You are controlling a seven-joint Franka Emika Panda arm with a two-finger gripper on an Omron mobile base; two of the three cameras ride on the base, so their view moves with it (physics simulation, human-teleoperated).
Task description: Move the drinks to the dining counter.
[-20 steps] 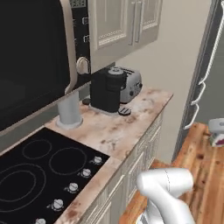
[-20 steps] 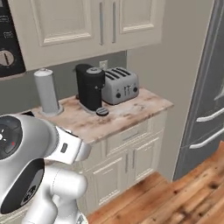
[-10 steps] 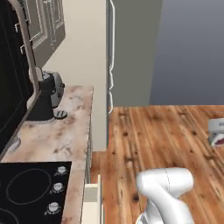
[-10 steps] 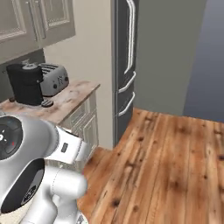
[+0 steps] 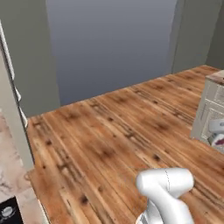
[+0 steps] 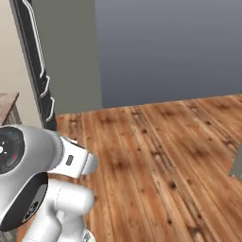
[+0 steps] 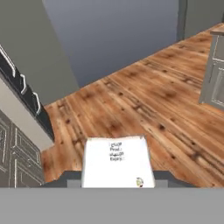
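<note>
- One tool [image 7: 117, 178] at the bottom of the hand view, two dark fingertips [image 7: 73, 177], one on each side of a white body.
- One drink [image 7: 116, 161] in sight: whitish, flat-faced from this angle, small dark print on its label and a tiny round mark near the lower right corner. The tool is clenched on it, with a fingertip against each side. Cap not visible. It is off any counter, carried above the floor.
- One white arm [image 5: 166, 192] rises at the lower edge of the left base view. Its big rounded joint [image 6: 23, 179] is at lower left of the right base view.
- Near left: one marbled counter [image 5: 8, 175] with one corner of a black cooktop [image 5: 8, 214].
- One tall fridge [image 6: 35, 71] beside that counter, dark door edge with three curved handles.
- Floor [image 5: 109, 140]: brown wood planks, strong grain, running wide across the middle of every view.
- Right side, further off: one counter [image 5: 216, 77] with a brown top edge and pale panelled fronts [image 7: 214, 70], standing on the wood floor, well apart from the marbled one.
- A small white and dark-red shape at the right edge of the left base view, too cropped to identify.
- Farthest: plain blue-grey wall [image 6: 165, 47], with one grey-green corner wall [image 5: 192, 30] at right.
</note>
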